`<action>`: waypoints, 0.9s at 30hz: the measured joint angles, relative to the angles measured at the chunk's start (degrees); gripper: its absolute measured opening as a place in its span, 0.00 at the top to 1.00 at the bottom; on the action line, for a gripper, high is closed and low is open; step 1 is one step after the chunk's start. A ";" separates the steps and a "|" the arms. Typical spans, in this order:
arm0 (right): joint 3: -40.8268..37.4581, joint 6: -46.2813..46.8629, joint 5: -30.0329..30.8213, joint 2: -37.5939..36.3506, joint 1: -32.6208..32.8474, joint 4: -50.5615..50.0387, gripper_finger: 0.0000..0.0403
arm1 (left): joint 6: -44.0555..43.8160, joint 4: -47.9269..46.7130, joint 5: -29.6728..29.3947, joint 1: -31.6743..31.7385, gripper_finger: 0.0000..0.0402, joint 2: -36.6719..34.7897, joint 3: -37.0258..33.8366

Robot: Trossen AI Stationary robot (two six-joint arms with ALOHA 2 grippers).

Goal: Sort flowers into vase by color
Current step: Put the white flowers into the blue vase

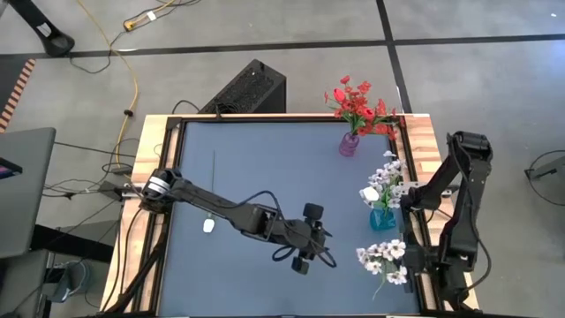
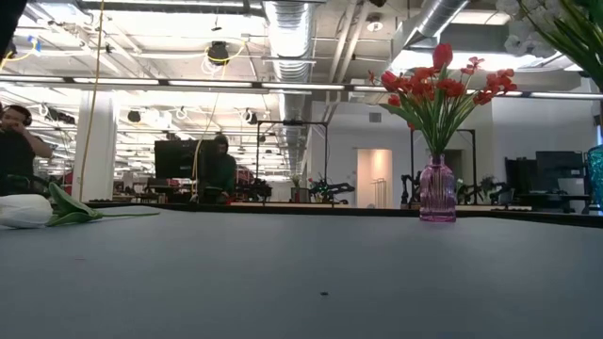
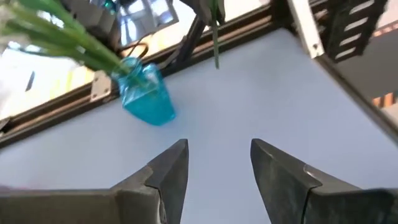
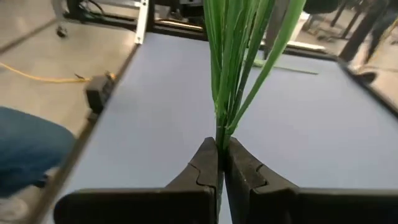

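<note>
Right gripper (image 4: pixel 219 155): jaws are clenched on the thin green stems of a white small-blossom spray (image 1: pixel 385 258), which is held near the bench's right edge, just short of the blue glass vase (image 1: pixel 382 218).

Left gripper (image 3: pixel 219 163): jaws are released and nothing is gripped; it is poised over mid-bench, pointed toward the blue glass vase.

Sorted so far: red flowers (image 1: pixel 356 103) are seen standing in the purple glass vase (image 1: pixel 350 144) at the far edge of the dark blue bench (image 1: pixel 256 168); white flowers (image 1: pixel 385 179) are already crowded into the blue vase.

Still loose: a single white tulip on a long green stem (image 1: pixel 209 224) is left lying flat on the bench's left side, well apart from both vases.

Risk, insertion: the spray's stems could be caught on the blooms already filling the narrow blue vase, and the light vase could be tipped or pushed toward the bench edge.

Risk, grip: several stems are pinched together, so one may be slipped or splayed outside the rim.

Risk, arms: the two grippers are both near the blue vase, and contact is judged possible.
</note>
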 joint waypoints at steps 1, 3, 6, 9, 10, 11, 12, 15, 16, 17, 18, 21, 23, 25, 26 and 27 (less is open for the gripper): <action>0.00 1.08 0.34 -0.54 0.41 -2.55 0.92 | -0.04 -0.26 -0.48 0.02 0.59 0.00 0.00; 0.00 3.03 0.28 -1.70 0.99 -7.72 0.92 | -0.43 -0.36 -0.85 0.12 0.59 0.21 0.00; 0.00 6.29 -1.78 -3.43 1.93 -15.54 0.92 | -1.22 -1.05 -0.77 0.16 0.59 0.38 0.00; 0.00 10.06 -2.10 -5.57 3.16 -22.81 0.92 | -1.41 -1.19 -0.79 0.26 0.59 0.42 0.00; 0.00 11.06 -2.37 -6.45 3.84 -24.98 0.92 | -1.50 -1.12 -0.79 0.26 0.59 0.42 0.00; 0.00 11.98 -2.40 -7.31 4.51 -26.96 0.92 | -1.53 -1.10 -0.80 0.30 0.59 0.42 0.00; 0.00 12.85 -2.40 -8.12 5.19 -28.77 0.92 | -1.57 -1.14 -0.79 0.34 0.59 0.42 0.00; 0.00 15.14 -2.42 -10.15 7.39 -32.97 0.92 | -2.14 -1.13 -0.81 0.55 0.59 0.42 0.00; 0.00 15.34 -2.42 -10.54 8.32 -34.13 0.92 | -2.39 -1.10 -0.81 0.67 0.59 0.42 0.00; 0.00 15.31 -2.44 -10.83 9.15 -35.16 0.92 | -2.61 -1.12 -0.80 0.77 0.59 0.42 0.00; 0.00 15.27 -2.44 -11.03 9.93 -36.20 0.92 | -2.90 -1.14 -0.79 0.90 0.59 0.42 0.00; 0.00 15.21 -2.44 -11.38 11.39 -40.19 0.92 | -3.19 -0.91 -0.79 1.34 0.59 0.44 0.00; 0.00 16.06 -2.36 -11.28 11.63 -42.89 0.92 | -3.37 -0.47 -0.78 1.64 0.59 0.44 0.00; 0.00 18.01 -2.32 -11.27 11.56 -45.34 0.92 | -3.76 0.13 -0.77 1.95 0.59 0.44 0.00; 0.00 19.18 -2.33 -11.27 11.45 -46.62 0.92 | -3.94 0.33 -0.77 2.13 0.59 0.44 0.00; -0.10 20.10 -2.33 -11.27 11.32 -47.37 0.92 | -4.05 0.55 -0.77 2.26 0.59 0.44 0.00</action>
